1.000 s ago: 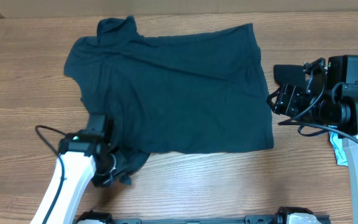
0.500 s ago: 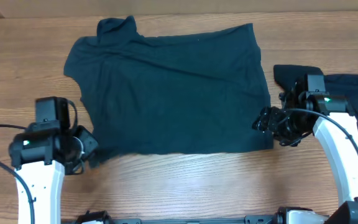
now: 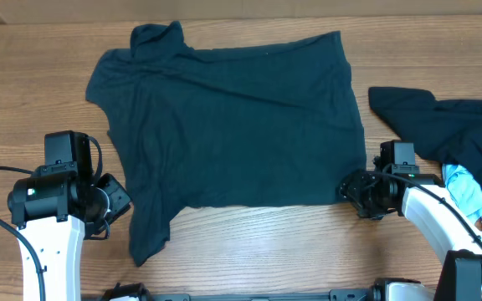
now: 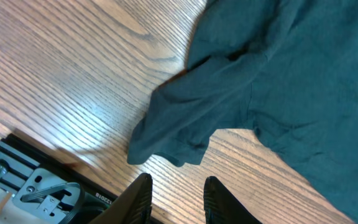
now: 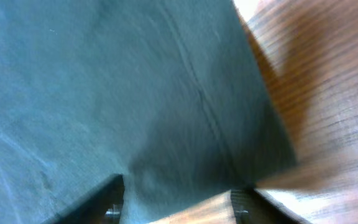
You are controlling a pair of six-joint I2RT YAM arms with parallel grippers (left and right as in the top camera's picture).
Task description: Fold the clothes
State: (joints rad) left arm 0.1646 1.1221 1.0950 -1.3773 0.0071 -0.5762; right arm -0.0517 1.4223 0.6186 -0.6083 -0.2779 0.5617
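A dark navy T-shirt lies spread flat on the wooden table, plain side up; no letters show. Its lower-left sleeve points toward the front edge. My left gripper is open and empty, just left of that sleeve. In the left wrist view the sleeve lies ahead of the open fingers, apart from them. My right gripper is open at the shirt's lower-right corner. In the right wrist view its fingers straddle the corner of the fabric, not closed on it.
A heap of dark navy clothing lies at the right edge, with light blue fabric just in front of it, next to my right arm. Bare wood runs along the front edge.
My left gripper drew back to the left and let go of the sleeve, which now lies stretched out. My right arm moved down and left to the shirt's lower-right corner.
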